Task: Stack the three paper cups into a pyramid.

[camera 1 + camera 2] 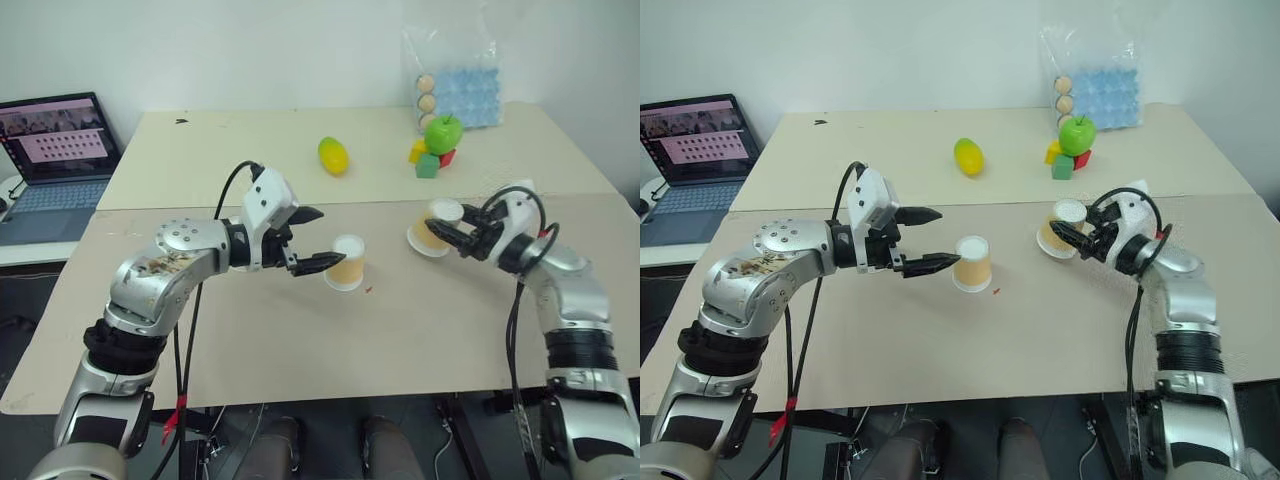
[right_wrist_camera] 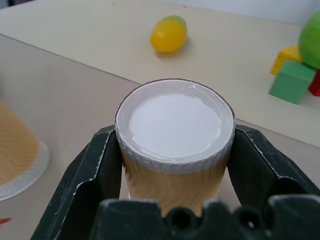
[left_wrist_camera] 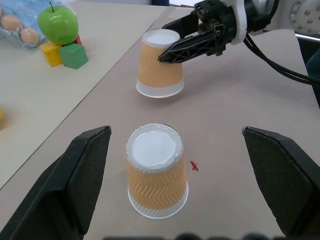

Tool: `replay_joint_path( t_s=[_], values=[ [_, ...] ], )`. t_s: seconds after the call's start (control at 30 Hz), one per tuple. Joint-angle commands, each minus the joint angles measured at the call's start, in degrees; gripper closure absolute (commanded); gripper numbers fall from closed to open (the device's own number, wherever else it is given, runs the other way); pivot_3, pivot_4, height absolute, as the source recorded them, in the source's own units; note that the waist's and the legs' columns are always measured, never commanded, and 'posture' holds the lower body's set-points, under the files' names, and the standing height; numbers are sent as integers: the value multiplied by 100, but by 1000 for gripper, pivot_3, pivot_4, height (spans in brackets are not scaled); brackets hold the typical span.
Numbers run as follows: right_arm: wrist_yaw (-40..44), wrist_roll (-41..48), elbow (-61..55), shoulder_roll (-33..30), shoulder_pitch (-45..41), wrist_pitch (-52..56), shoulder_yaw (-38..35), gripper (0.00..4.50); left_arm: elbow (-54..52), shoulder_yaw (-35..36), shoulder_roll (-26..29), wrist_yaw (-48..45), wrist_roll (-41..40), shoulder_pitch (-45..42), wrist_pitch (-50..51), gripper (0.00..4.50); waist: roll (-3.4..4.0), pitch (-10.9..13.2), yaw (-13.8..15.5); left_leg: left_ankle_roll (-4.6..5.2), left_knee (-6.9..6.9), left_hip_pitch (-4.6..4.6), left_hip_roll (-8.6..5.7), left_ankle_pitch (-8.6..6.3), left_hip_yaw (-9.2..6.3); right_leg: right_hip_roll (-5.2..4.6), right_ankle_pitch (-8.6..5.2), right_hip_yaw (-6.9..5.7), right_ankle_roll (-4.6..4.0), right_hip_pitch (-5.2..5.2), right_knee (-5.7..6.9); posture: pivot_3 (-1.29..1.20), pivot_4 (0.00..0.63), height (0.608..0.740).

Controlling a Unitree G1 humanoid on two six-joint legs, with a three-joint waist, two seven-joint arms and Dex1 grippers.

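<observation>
Two paper cups show, both upside down with the white base up. One cup (image 1: 347,262) stands on the tan table (image 1: 300,350) near the middle. My left gripper (image 1: 315,240) is open, and its fingertips (image 3: 95,142) are spread wide on either side of that cup (image 3: 156,172) without touching it. To the right, my right gripper (image 1: 447,233) is shut on the other cup (image 1: 437,226), with one finger on each side of its upper wall. This cup (image 3: 159,65) is slightly tilted, rim low over the table. In the right wrist view the held cup (image 2: 175,117) sits between the black fingers (image 2: 100,160).
On the far table half lie a yellow-green mango (image 1: 333,155), a green apple (image 1: 443,133) on coloured blocks (image 1: 428,162), and a bag of eggs (image 1: 455,85). An open laptop (image 1: 55,150) sits at the far left. A small red mark (image 1: 368,291) is beside the middle cup.
</observation>
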Motion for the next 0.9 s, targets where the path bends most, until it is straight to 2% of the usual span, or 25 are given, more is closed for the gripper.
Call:
replay_joint_path(
  t_s=[0.03,0.23,0.9],
  values=[
    [374,231,-1046,-259,287,671,394,1736,-157,60,50,-35,54,-82,-78,0,0,0,-3,0,0,0,1,0,0,0,0,0,0,0,0,0,150,740],
    [437,162,-1360,-158,555,826,764,1736,-265,100,122,-41,15,-80,16,0,0,0,4,0,0,-1,3,0,1,1,-1,0,1,-1,-1,0,150,740],
    [486,-356,-211,268,-66,24,1121,1736,-561,300,113,256,-131,-50,233,0,0,0,-8,-3,0,3,5,0,1,5,1,0,-1,1,-2,0,150,740]
  ],
)
